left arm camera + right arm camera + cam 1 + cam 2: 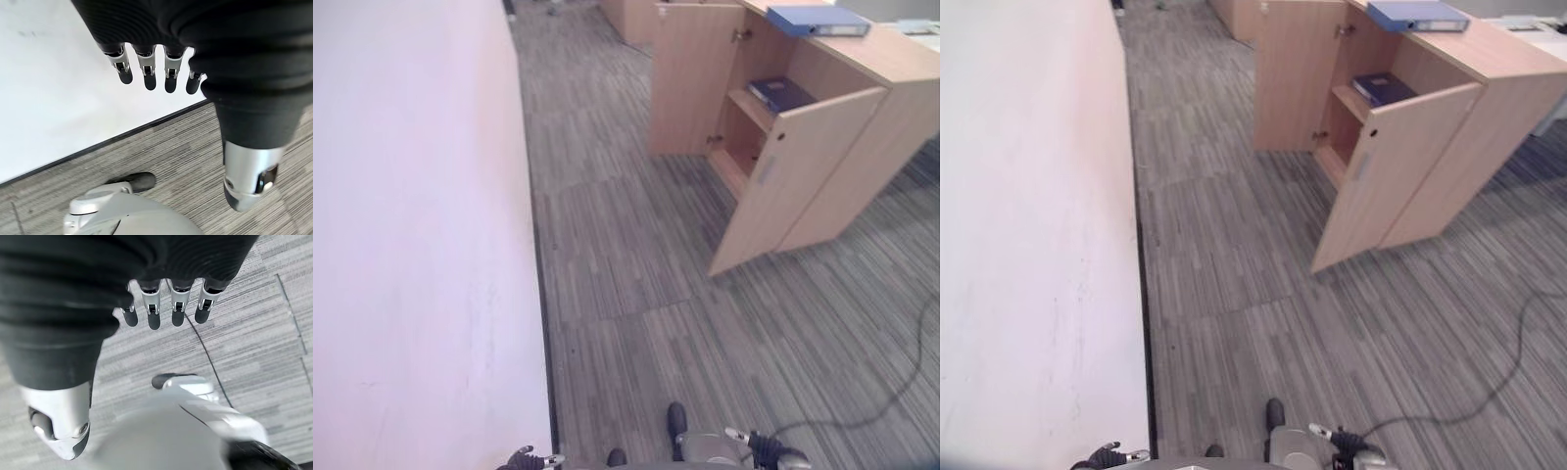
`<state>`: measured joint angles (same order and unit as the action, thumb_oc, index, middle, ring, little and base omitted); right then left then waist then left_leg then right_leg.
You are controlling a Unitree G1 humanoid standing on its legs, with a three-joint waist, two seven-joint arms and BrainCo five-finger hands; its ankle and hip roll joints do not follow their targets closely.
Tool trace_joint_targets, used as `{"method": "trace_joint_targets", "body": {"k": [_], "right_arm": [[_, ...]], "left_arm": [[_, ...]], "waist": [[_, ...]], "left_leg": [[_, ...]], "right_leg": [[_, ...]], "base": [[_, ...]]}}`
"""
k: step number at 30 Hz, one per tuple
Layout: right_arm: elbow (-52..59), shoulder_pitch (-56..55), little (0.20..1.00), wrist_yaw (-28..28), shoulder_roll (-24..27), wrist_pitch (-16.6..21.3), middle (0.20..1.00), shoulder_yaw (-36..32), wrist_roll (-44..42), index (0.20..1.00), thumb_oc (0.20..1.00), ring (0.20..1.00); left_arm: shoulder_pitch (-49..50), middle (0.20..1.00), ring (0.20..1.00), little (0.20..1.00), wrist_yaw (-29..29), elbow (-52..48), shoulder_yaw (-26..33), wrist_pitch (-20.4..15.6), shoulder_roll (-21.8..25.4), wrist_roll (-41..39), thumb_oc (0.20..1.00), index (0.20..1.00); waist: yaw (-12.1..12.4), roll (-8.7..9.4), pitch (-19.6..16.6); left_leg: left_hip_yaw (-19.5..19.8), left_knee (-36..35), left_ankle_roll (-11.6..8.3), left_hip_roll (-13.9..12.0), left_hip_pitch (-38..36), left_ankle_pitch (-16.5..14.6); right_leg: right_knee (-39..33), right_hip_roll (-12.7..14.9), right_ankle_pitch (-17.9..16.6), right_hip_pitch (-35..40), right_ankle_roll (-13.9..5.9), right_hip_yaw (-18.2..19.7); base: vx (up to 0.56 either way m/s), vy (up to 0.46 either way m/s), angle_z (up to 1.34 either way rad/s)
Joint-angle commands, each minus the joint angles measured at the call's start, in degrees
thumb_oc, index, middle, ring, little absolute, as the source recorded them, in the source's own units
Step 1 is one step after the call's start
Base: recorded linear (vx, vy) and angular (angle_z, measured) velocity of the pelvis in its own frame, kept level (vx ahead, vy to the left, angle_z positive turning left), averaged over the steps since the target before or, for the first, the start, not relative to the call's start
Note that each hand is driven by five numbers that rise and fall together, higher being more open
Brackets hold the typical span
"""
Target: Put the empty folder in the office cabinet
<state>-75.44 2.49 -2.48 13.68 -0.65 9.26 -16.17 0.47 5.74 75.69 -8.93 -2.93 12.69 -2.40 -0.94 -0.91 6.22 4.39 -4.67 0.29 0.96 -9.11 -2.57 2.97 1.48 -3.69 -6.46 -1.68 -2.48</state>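
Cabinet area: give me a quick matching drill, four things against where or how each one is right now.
Things:
1. blue binder
2. dark blue folder
3. cabinet door
4. left hand

Places or states:
A. swung open toward the floor space
B. lying on a shelf inside the cabinet
C. empty, fingers straight, hanging beside the white wall
D. lying on top of the cabinet

Pairs: 1-D, 2-B, 3-A, 4-C

The right hand hangs empty over the carpet too.
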Motion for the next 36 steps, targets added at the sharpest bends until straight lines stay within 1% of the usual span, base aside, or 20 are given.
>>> {"method": "trace_joint_targets", "body": {"k": [1,4,6,7,8,9,10,12,14,15,17,19,20,23,27,29,32,34,35,36], "right_arm": [[-1.56,1.3,1.0,-0.17,0.29,0.49,1.0,1.31,2.36,1.0,1.0,1.0],[-1.58,0.86,1.0,-0.26,0.32,0.56,1.0,1.4,2.49,1.0,1.0,1.0],[-1.27,0.43,1.0,-0.24,0.39,0.74,1.0,1.63,2.59,1.0,1.0,1.0],[-1.23,0.32,1.0,-0.25,0.35,0.96,1.0,1.6,2.37,1.0,1.0,1.0],[-1.23,0.33,1.0,-0.25,0.34,0.96,1.0,1.6,2.37,1.0,1.0,1.0],[-1.12,0.2,1.0,-0.14,0.35,1.21,1.0,1.38,2.01,1.0,1.0,1.0],[-1.22,0.33,1.0,-0.07,0.48,1.19,1.0,1.36,1.9,1.0,1.0,1.0],[-1.38,0.57,1.0,0.13,1.12,1.13,1.0,1.08,1.77,1.0,1.0,1.0],[-1.79,0.53,1.0,0.33,1.32,0.99,1.0,0.96,1.7,1.0,1.0,1.0],[-1.8,0.53,1.0,0.33,1.31,0.99,1.0,0.96,1.7,1.0,1.0,1.0],[-2.01,0.14,1.0,0.31,1.48,0.84,1.0,0.93,1.94,1.0,1.0,1.0],[-1.98,-0.27,1.0,0.32,1.67,0.81,1.0,0.89,2.32,1.0,1.0,1.0],[-1.88,-0.84,1.0,0.54,1.75,0.86,1.0,0.73,2.66,1.0,1.0,1.0],[-1.79,-1.57,1.0,0.73,1.55,0.96,1.0,0.46,2.99,1.0,1.0,1.0],[-1.99,-2.29,1.0,0.62,1.37,1.15,1.0,0.36,3.74,1.0,1.0,1.0],[-2.37,-3.15,1.0,0.27,1.0,1.01,1.0,0.2,4.52,1.0,1.0,1.0],[-2.57,-3.4,1.0,0.13,0.57,0.83,1.0,0.23,4.79,1.0,1.0,1.0],[-2.57,-3.61,1.0,0.04,0.05,0.77,1.0,0.39,4.88,1.0,1.0,1.0],[-2.76,-3.39,1.0,-0.11,-0.37,0.71,1.0,0.55,4.98,1.0,1.0,1.0],[-2.76,-3.4,1.0,-0.11,-0.38,0.71,1.0,0.56,4.98,1.0,1.0,1.0]], "left_arm": [[-1.53,1.0,1.0,1.0,1.37,0.44,1.43,-0.9,1.35,-1.26,1.0,1.0],[-1.53,1.0,1.0,1.0,1.37,0.25,1.44,-0.83,1.56,-1.22,1.0,1.0],[-1.52,1.0,1.0,1.0,1.44,0.17,1.54,-0.75,1.59,-1.54,1.0,1.0],[-1.52,1.0,1.0,1.0,1.38,0.31,1.5,-0.76,1.66,-1.72,1.0,1.0],[-1.52,1.0,1.0,1.0,1.38,0.31,1.5,-0.76,1.67,-1.72,1.0,1.0],[-1.99,1.0,1.0,1.0,1.32,0.12,1.29,-0.76,1.88,-1.91,1.0,1.0],[-2.31,1.0,1.0,1.0,1.38,-0.08,1.05,-0.82,1.8,-1.99,1.0,1.0],[-2.93,1.0,1.0,1.0,1.54,-0.72,0.59,-0.81,1.81,-1.83,1.0,1.0],[-2.89,1.0,1.0,1.0,1.58,-1.07,0.42,-0.78,1.89,-1.54,1.0,1.0],[-2.88,1.0,1.0,1.0,1.58,-1.08,0.42,-0.77,1.9,-1.54,1.0,1.0],[-2.53,1.0,1.0,1.0,1.63,-0.98,0.65,-0.57,2.14,-1.14,1.0,1.0],[-2.06,1.0,1.0,1.0,1.62,-0.73,1.16,-0.47,2.34,-0.83,1.0,1.0],[-1.3,1.0,1.0,1.0,1.63,-0.5,1.86,-0.31,2.4,-0.87,1.0,1.0],[-0.28,1.0,1.0,1.0,1.54,-0.27,2.68,-0.22,2.16,-1.25,1.0,1.0],[1.21,1.0,1.0,1.0,1.39,0.53,3.57,-0.22,1.59,-1.69,1.0,1.0],[2.72,1.0,1.0,1.0,1.24,1.64,4.51,0.03,1.16,-1.71,1.0,1.0],[3.12,1.0,1.0,1.0,1.16,1.88,4.67,0.15,1.09,-1.47,1.0,1.0],[3.26,1.0,1.0,1.0,1.1,1.99,4.87,0.12,1.33,-1.27,1.0,1.0],[3.1,1.0,1.0,1.0,1.39,1.89,5.5,-0.11,1.59,-1.82,1.0,1.0],[3.1,1.0,1.0,1.0,1.39,1.89,5.5,-0.11,1.6,-1.82,1.0,1.0]], "waist": [[0.44,2.02,-1.07],[0.45,2.47,-1.24],[0.49,3.31,-1.29],[0.52,3.95,-1.01],[0.5,3.95,-1.01],[0.61,5.19,0.08],[0.58,5.68,0.91],[0.46,6.31,2.39],[0.6,6.56,2.51],[0.59,6.56,2.46],[0.86,6.65,1.83],[1.38,6.24,1.39],[2.24,5.46,1.29],[3.35,4.81,1.59],[4.07,3.93,1.52],[4.45,2.86,0.29],[4.46,2.59,-0.39],[4.53,2.78,-1.12],[4.72,3.25,-1.82],[4.75,3.28,-1.82]], "left_leg": [[-0.79,-0.33,-0.76,1.39,2.9,-0.39],[-0.19,-0.33,-1.33,0.58,2.63,-0.47],[0.23,-0.33,-2.42,-1.18,1.84,-0.71],[-0.31,1.85,-3.1,-1.94,2.46,-1.3],[-0.28,1.97,-3.1,-1.94,2.52,-1.37],[-2.14,9.0,-4.06,-2.6,5.6,-2.67],[-3.57,12.91,-4.23,-2.6,7.78,-2.7],[-7.38,19.44,-3.32,-3.94,11.82,-0.58],[-10.5,20.84,-2.14,-4.94,14.72,0.32],[-10.49,20.89,-2.13,-4.93,14.8,0.3],[-11.63,17.91,-2.13,-4.95,15.89,0.47],[-11.73,14.09,-2.88,-4.94,17.52,3.51],[-11.68,8.51,-4.07,-5.05,19.46,8.63],[-11.89,1.52,-4.82,-4.89,21.71,11.56],[-11.61,-0.33,-5.78,-4.82,24.3,12.55],[-11.7,-0.33,-6.02,-5.71,23.13,13.76],[-11.72,-0.33,-6.49,-5.89,22.07,15.02],[-12.21,-0.33,-6.2,-5.76,21.27,15.02],[-12.89,-0.33,-4.83,-4.6,20.49,13.78],[-12.93,-0.33,-4.82,-4.58,20.47,13.76]], "right_leg": [[-2.31,1.25,0.41,4.3,-4.24,-1.48],[-2.59,0.74,1.03,4.83,-3.88,-2.26],[-2.43,-0.22,2.29,5.67,-3.18,-3.06],[-2.0,-0.47,2.97,5.93,-2.71,-3.41],[-1.97,-0.47,3.0,5.92,-2.71,-3.43],[-1.63,-0.13,3.95,7.03,-2.21,-4.58],[-1.6,0.27,4.17,7.63,-1.9,-5.45],[-1.15,0.81,4.49,8.3,-1.3,-7.14],[-1.15,0.93,5.18,8.92,-1.11,-7.75],[-1.14,0.95,5.2,8.86,-1.12,-7.75],[-1.34,0.99,5.7,9.37,-1.17,-7.9],[-1.81,0.47,6.32,10.34,-1.12,-8.16],[-2.5,-0.56,7.18,11.95,-0.96,-7.98],[-3.13,-1.51,8.1,14.25,-1.03,-7.68],[-3.63,-1.95,9.3,17.04,-1.31,-6.46],[-4.26,-2.23,10.33,19.37,-1.6,-5.01],[-4.57,-1.77,10.92,20.12,-1.64,-4.74],[-4.9,-0.81,11.18,20.23,-2.01,-4.46],[-5.01,1.01,10.97,20.26,-3.33,-4.31],[-5.01,1.05,10.98,20.26,-3.35,-4.29]], "base": [[0.28,-0.383,0.55],[0.11,-0.178,0.37],[0.16,-0.278,0.1],[0.08,-0.154,0.28],[0.05,-0.218,0.36],[-0.01,-0.18,0.31],[-0.03,-0.22,0.32],[-0.03,-0.124,0.58],[0.04,-0.072,0.38],[0.08,-0.037,0.27],[0.12,-0.017,0.23],[0.2,-0.009,0.09],[0.24,0.01,0.27],[0.23,0.028,0.39],[0.2,0.06,-0.1],[0.35,0.134,-0.29],[0.22,0.115,-0.43],[0.25,0.191,-0.35],[0.22,0.186,-0.26],[0.28,0.252,-0.3]]}}
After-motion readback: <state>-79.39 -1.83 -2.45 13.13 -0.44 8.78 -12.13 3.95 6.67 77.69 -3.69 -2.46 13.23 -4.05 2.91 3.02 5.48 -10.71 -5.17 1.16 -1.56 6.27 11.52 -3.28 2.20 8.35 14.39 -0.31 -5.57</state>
